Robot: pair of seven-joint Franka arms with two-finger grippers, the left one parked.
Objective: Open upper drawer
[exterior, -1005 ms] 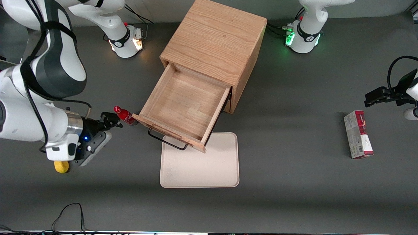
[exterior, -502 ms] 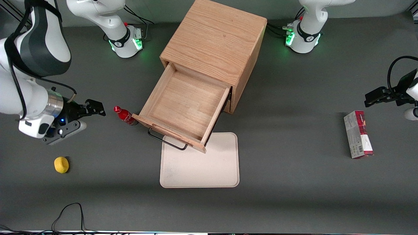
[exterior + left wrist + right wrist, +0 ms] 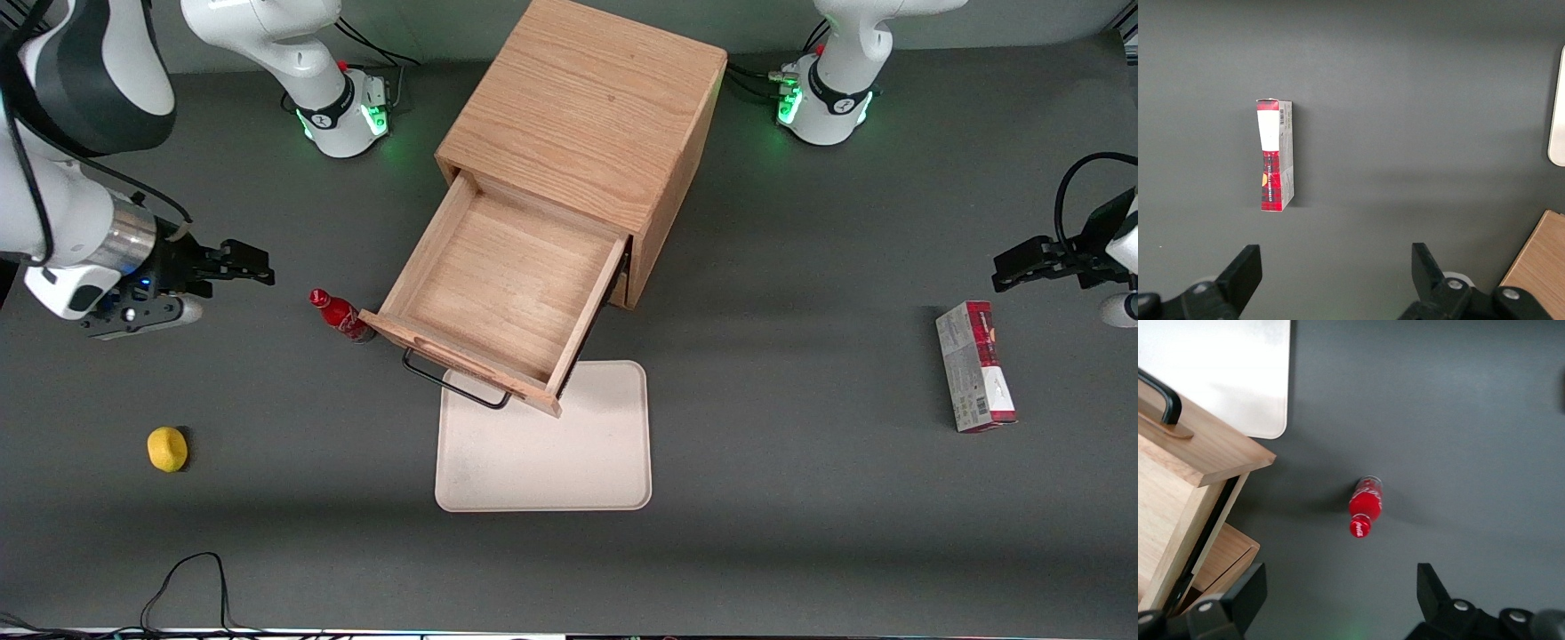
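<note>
Upper drawer (image 3: pixel 507 298) pulled out of cabinet (image 3: pixel 587 116), tray (image 3: pixel 544 462) under its handle, gripper (image 3: pixel 253 265) raised beside red bottle (image 3: pixel 340 316), lemon (image 3: pixel 167 448) near working arm's table end.

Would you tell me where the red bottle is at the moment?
The red bottle stands upright on the table beside the pulled-out upper drawer, at its front corner, between the drawer and the open gripper toward the working arm's end.

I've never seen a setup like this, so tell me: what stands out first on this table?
The wooden cabinet catches the eye: its upper drawer is pulled wide open, empty, overhanging a pale tray. A small red bottle stands beside the drawer's front corner. The claw hangs open, apart from the bottle, toward the working arm's end.
</note>
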